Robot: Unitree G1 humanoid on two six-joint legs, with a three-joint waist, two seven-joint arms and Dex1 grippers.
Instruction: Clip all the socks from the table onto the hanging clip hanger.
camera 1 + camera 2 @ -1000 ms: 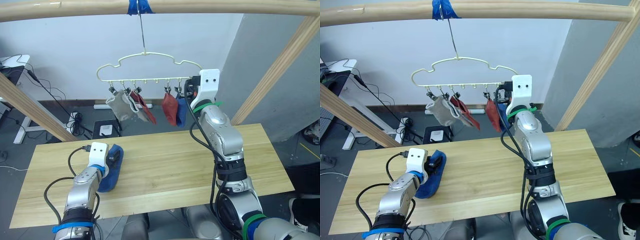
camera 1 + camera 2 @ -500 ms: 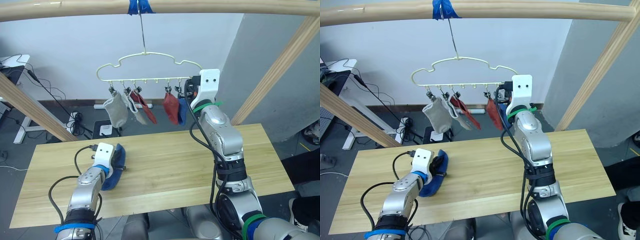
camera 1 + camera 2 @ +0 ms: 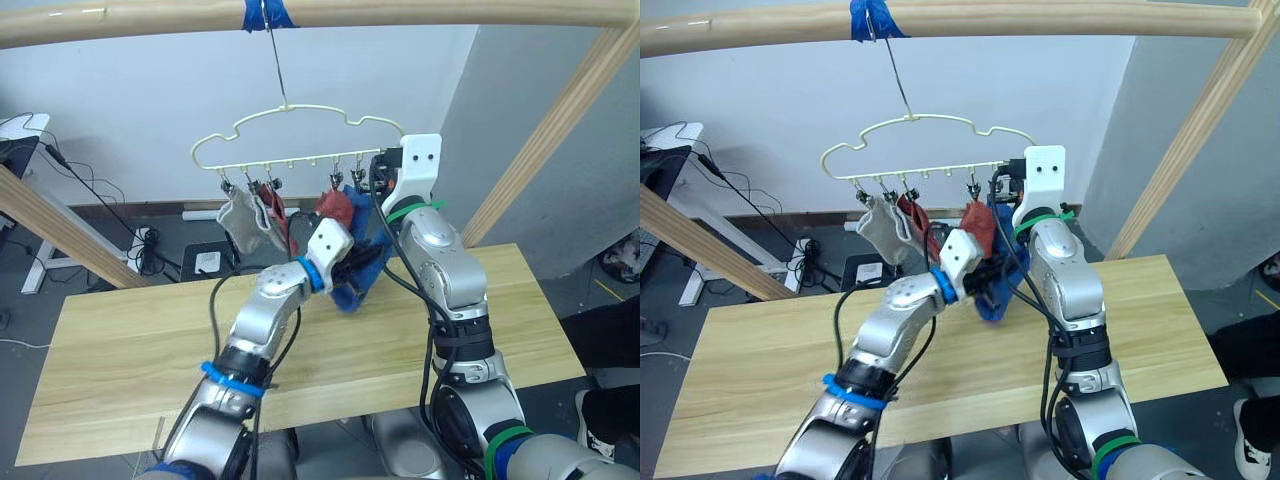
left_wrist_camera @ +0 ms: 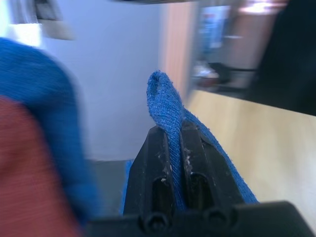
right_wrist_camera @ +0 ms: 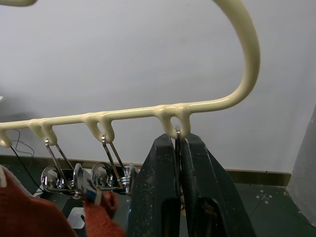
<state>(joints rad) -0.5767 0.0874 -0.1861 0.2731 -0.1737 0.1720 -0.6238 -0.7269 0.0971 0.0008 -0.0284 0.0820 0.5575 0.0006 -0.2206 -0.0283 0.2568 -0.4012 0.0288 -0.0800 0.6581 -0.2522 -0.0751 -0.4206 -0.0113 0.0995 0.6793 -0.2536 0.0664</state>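
Our left pincer [image 4: 172, 148] pinches the last blue sock [image 3: 358, 283] just below the right pincer [image 5: 179, 148], pressed onto a clip wire of the clip hanger [image 3: 300, 140]. Risk: hanger swings, sock misses the clip, falls to tabletop [image 3: 120, 350].

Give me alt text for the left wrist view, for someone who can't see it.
Two black fingers of the left gripper pinch a folded blue fabric sock, its looped edge sticking up above the fingertips. A light wooden plank table lies beyond, and another blue sock and a rust-red sock hang close by.
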